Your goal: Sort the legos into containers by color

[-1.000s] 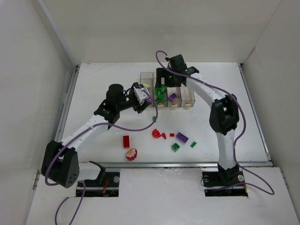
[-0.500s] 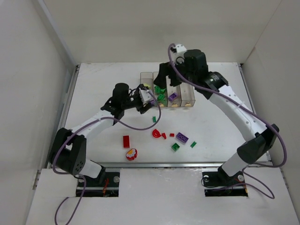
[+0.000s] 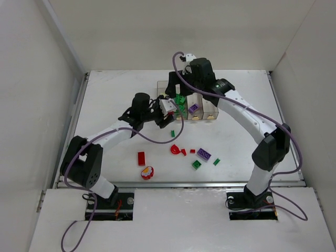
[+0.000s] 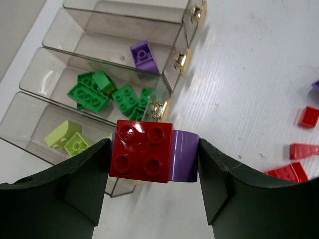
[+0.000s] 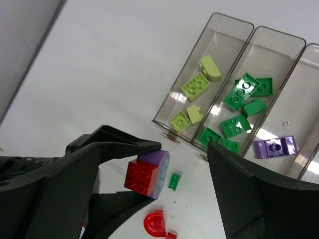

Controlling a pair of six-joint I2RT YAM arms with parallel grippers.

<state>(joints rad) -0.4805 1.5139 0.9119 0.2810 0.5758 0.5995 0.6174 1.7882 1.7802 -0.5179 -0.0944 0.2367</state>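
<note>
Left wrist: left pincer (image 4: 154,159) clamped on red brick (image 4: 141,152) (purple piece (image 4: 183,157) joined alongside); right pincer (image 5: 153,148) apart.

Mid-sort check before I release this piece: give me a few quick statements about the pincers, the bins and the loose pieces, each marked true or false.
1. The left pincer is shut on a red brick joined to a purple piece. True.
2. Three purple bricks lie in the bins. False: only one purple brick shows there.
3. A red piece lies in one of the bins. False: no red shows in any bin, and loose red pieces lie on the table.
4. The right pincer is open and holds nothing. True.
5. The green bricks lie in the bin next to the one with the yellow-green pieces. True.
</note>
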